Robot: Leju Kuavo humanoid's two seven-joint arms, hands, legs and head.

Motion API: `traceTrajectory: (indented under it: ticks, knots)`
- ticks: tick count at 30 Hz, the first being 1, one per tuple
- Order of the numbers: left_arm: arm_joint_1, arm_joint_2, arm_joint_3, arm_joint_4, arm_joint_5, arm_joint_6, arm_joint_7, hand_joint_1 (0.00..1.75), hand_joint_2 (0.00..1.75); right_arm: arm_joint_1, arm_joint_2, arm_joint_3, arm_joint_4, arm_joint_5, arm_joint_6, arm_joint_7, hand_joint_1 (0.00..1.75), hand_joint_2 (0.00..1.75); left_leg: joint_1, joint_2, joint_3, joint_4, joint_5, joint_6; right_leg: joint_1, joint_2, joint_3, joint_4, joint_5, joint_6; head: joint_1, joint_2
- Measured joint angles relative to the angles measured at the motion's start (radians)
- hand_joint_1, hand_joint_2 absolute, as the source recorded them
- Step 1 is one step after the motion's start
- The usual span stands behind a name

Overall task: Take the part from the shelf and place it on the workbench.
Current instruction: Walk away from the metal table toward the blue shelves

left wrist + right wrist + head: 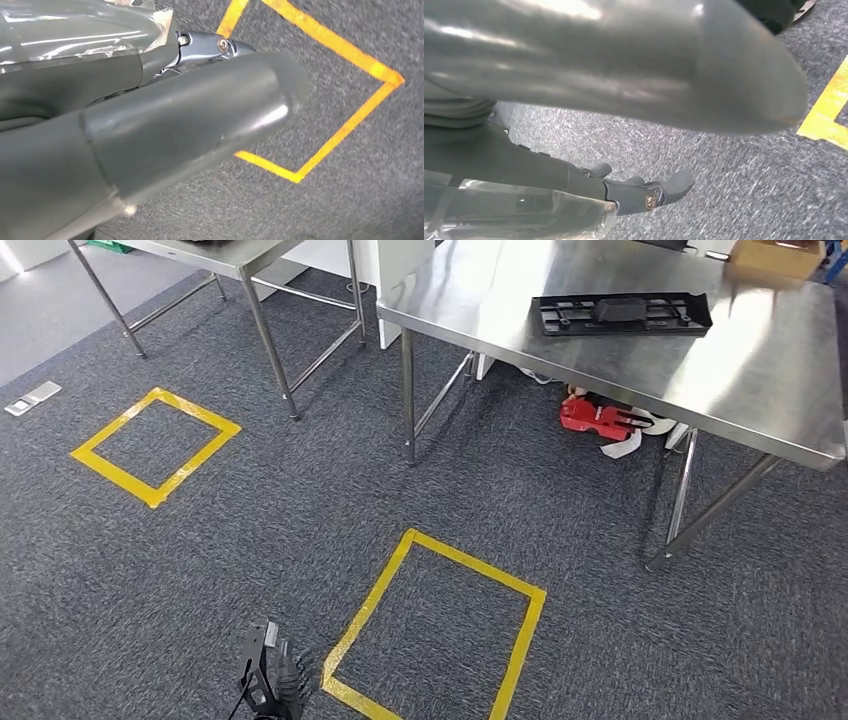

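A flat black plastic part (620, 315) lies on the steel workbench (780, 370) at the upper right of the head view. My left hand (268, 680) hangs low at the bottom edge, over the carpet and far from the bench. In the left wrist view its thick grey thumb (190, 120) and dark fingers (215, 47) hold nothing. My right hand (624, 115) also hangs over the carpet, its thumb (664, 65) and fingers (649, 192) apart with nothing between them.
Two yellow tape squares mark the grey carpet, one just ahead (440, 625) and one to the left (155, 445). A second steel table (250, 260) stands at the back left. A red tool (598, 418) lies under the workbench, and a cardboard box (775, 258) sits on its far side.
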Motion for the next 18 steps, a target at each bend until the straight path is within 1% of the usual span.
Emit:
traceTrajectory:
  ticks: [1,2,3,4,5,6,7,8,9,10,11,12,13,15,16,17,18]
  knots:
    - [0.001,0.0,0.0,-0.001,-0.002,0.0,0.001,0.0,0.0,-0.001,0.0,0.0,0.0,0.0,0.0,0.0,0.0,0.0,-0.001,-0.012,0.001,-0.004,0.003,0.006,-0.002,0.001,-0.001,0.004,-0.004,0.005,0.0,0.0]
    - [0.001,0.0,0.001,-0.001,-0.003,0.0,0.001,0.0,0.0,-0.001,0.0,0.0,0.0,0.0,0.0,0.0,0.0,0.0,0.0,-0.024,0.001,-0.009,0.009,0.014,-0.004,0.021,-0.007,0.022,-0.017,0.008,0.001,0.0]
    - [0.0,-0.001,0.001,-0.002,-0.005,0.0,0.002,0.0,0.0,-0.001,0.0,0.0,0.0,0.0,0.0,0.0,0.0,0.0,0.003,-0.037,0.002,-0.013,0.014,0.022,-0.007,0.05,-0.023,0.061,-0.039,0.008,0.003,0.0]
    - [0.0,-0.003,0.002,-0.003,-0.005,-0.001,0.002,0.0,0.0,0.001,0.0,0.0,0.0,0.0,0.0,0.0,0.0,0.0,0.004,-0.051,0.0,-0.015,0.018,0.028,-0.013,0.086,-0.051,0.121,-0.07,0.006,0.005,0.0]
    - [-0.001,-0.004,0.002,-0.003,-0.006,-0.001,0.002,0.0,0.0,0.003,0.001,0.0,0.0,0.0,0.0,0.0,0.0,0.0,0.004,-0.066,-0.003,-0.015,0.02,0.032,-0.014,0.112,-0.085,0.193,-0.101,0.003,0.007,0.0]
    - [0.0,-0.006,0.002,-0.003,-0.006,-0.002,0.003,0.0,0.0,0.006,0.001,0.0,0.0,0.0,0.0,0.0,0.0,0.0,0.004,-0.082,-0.005,-0.015,0.021,0.033,-0.015,0.123,-0.117,0.257,-0.124,0.005,0.008,0.0]
    - [0.002,-0.007,0.002,-0.003,-0.007,-0.002,0.003,0.0,0.0,0.007,0.001,0.0,0.0,0.0,0.0,0.0,0.0,0.0,0.003,-0.099,-0.007,-0.015,0.022,0.034,-0.015,0.128,-0.136,0.294,-0.132,0.009,0.007,0.0]
    - [0.003,-0.007,0.002,-0.003,-0.008,-0.002,0.004,0.0,0.0,0.008,0.0,0.0,0.0,0.0,0.0,0.0,0.0,0.0,0.003,-0.115,-0.007,-0.014,0.024,0.034,-0.015,0.131,-0.135,0.287,-0.121,0.017,0.007,0.0]
    - [0.004,-0.007,0.002,-0.003,-0.009,-0.001,0.005,0.0,0.0,0.008,-0.001,0.0,0.0,0.002,0.0,0.0,0.0,0.0,0.002,-0.132,-0.007,-0.013,0.025,0.033,-0.016,0.137,-0.112,0.236,-0.093,0.027,0.007,0.0]
    - [0.005,-0.007,0.003,-0.005,-0.012,0.0,0.007,0.0,0.0,0.008,-0.001,0.0,0.0,0.003,0.0,0.0,0.0,0.0,0.003,-0.148,-0.008,-0.012,0.026,0.031,-0.019,0.158,-0.077,0.157,-0.058,0.034,0.008,0.0]
    - [0.005,-0.008,0.003,-0.006,-0.014,0.0,0.008,0.0,0.0,0.007,-0.002,0.0,0.0,0.005,0.0,0.0,0.0,0.0,0.001,-0.162,-0.009,-0.009,0.027,0.027,-0.019,0.179,-0.046,0.085,-0.029,0.037,0.008,0.0]
    - [0.005,-0.008,0.003,-0.008,-0.016,0.002,0.01,0.0,0.0,0.007,-0.002,0.0,0.0,0.008,0.0,0.0,0.0,0.0,-0.002,-0.173,-0.011,-0.006,0.028,0.024,-0.02,0.196,-0.025,0.032,-0.009,0.035,0.009,0.0]
    - [0.006,-0.009,0.003,-0.01,-0.018,0.003,0.01,0.0,0.0,0.007,-0.002,0.0,0.0,0.009,-0.001,0.0,0.0,0.0,-0.003,-0.18,-0.013,-0.004,0.028,0.02,-0.02,0.206,-0.018,0.009,-0.002,0.029,0.009,0.0]
    - [0.008,-0.01,0.003,-0.014,-0.024,0.007,0.012,0.0,0.0,0.004,-0.002,0.0,0.0,0.011,-0.001,0.001,0.0,0.0,-0.003,-0.194,-0.017,-0.006,0.032,0.011,-0.015,0.192,-0.017,0.009,0.001,0.015,0.008,0.0]
    - [0.01,-0.009,0.003,-0.015,-0.027,0.008,0.013,0.0,0.0,0.003,-0.001,0.0,0.0,0.012,-0.001,0.001,0.0,0.0,-0.003,-0.202,-0.02,-0.008,0.036,0.006,-0.016,0.183,-0.014,0.008,0.004,0.008,0.008,0.0]
    - [0.012,-0.006,0.003,-0.016,-0.03,0.009,0.015,0.0,0.0,0.001,0.0,0.0,0.0,0.012,-0.001,0.002,0.0,0.0,-0.002,-0.202,-0.024,-0.006,0.035,0.001,-0.019,0.173,-0.011,0.006,0.008,0.001,0.008,0.0]
    - [0.014,-0.003,0.003,-0.017,-0.033,0.008,0.017,0.0,0.0,0.0,0.002,0.0,0.0,0.012,-0.001,0.002,0.0,0.0,-0.002,-0.186,-0.032,0.007,0.026,-0.003,-0.024,0.162,-0.008,0.003,0.012,-0.008,0.006,0.0]
